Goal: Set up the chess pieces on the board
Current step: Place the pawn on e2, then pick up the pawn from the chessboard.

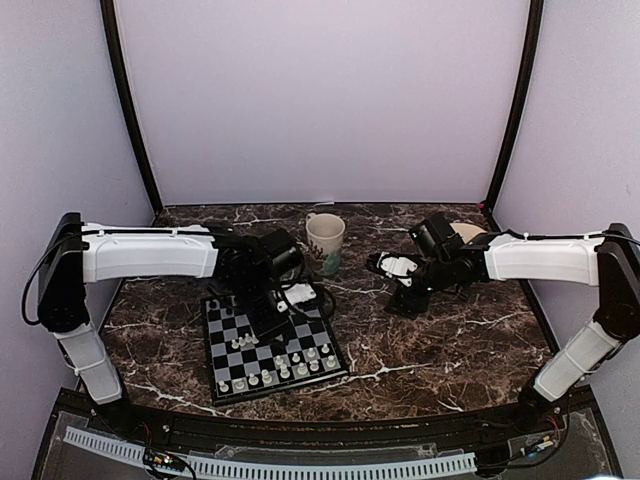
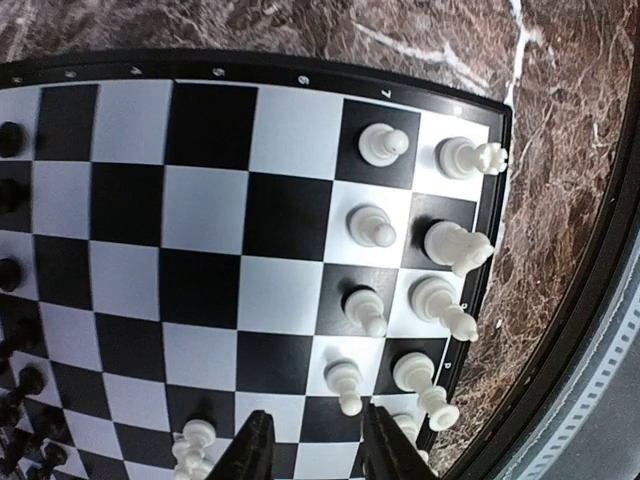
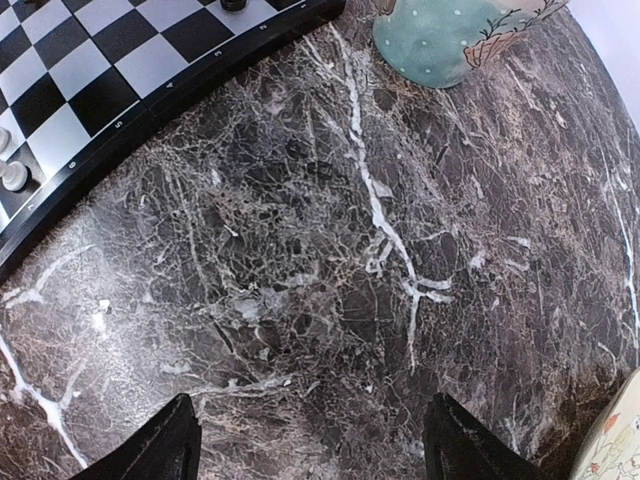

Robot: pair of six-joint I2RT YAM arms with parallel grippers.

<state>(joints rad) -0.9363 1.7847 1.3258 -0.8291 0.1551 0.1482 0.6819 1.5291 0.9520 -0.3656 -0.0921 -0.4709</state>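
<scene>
Progress judged far along, not finished. Found the board [image 2: 205, 215] at lower centre-left of the top view, flat on the marble tabletop [image 3: 350, 250]. Saw, in the left wrist view, white pawns [image 2: 372, 225] lined up one file in from the right edge, taller white pieces [image 2: 457, 247] in the edge file beside them, and black pieces [image 2: 10, 138] crowded along the left edge. Spotted no loose piece on the marble. Reckoned the remainder small: probably the white pawn row near the bottom of that view, where several pawns stood out of line.

Counted four white pawns in line, plus at least one more at the bottom edge, left of the fingers. Counted four taller white pieces in full and a fifth half hidden behind a finger. Could not count the black pieces, cropped as they were. Counted one board and one mug [image 1: 325, 238], up beyond the board's far edge.

Found the left gripper [image 2: 316, 430] low over the white side, fingers slightly parted, pinching nothing, a pawn just ahead of the gap. Found the right gripper [image 3: 310, 420] over bare marble right of the board, fingers spread wide, gripping nothing.
</scene>
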